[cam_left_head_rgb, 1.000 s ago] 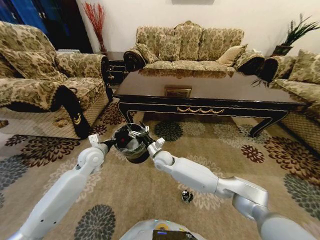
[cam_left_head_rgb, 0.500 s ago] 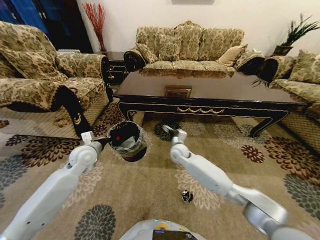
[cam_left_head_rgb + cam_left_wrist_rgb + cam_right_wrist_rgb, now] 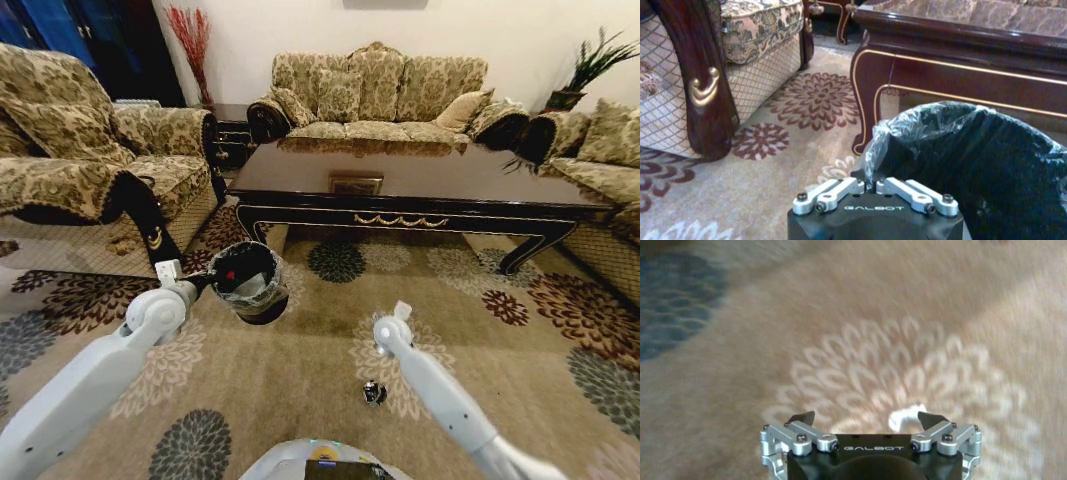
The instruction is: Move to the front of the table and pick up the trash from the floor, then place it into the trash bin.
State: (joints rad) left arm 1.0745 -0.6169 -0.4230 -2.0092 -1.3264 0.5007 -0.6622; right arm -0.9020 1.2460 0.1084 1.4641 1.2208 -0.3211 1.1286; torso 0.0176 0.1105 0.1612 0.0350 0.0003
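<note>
Left end effector pinches the trash bin by its rim, aloft near the table | right end effector spread, empty | dark trash on carpet, nearer.

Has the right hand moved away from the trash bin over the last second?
Yes. The right hand has drawn back from the trash bin, which the left hand holds, toward the robot and rightward, away from the table. Its fingers are open above the carpet.

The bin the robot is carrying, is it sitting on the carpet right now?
No. In the head view the trash bin hangs above the carpet, held at its rim by the left claw.
</note>
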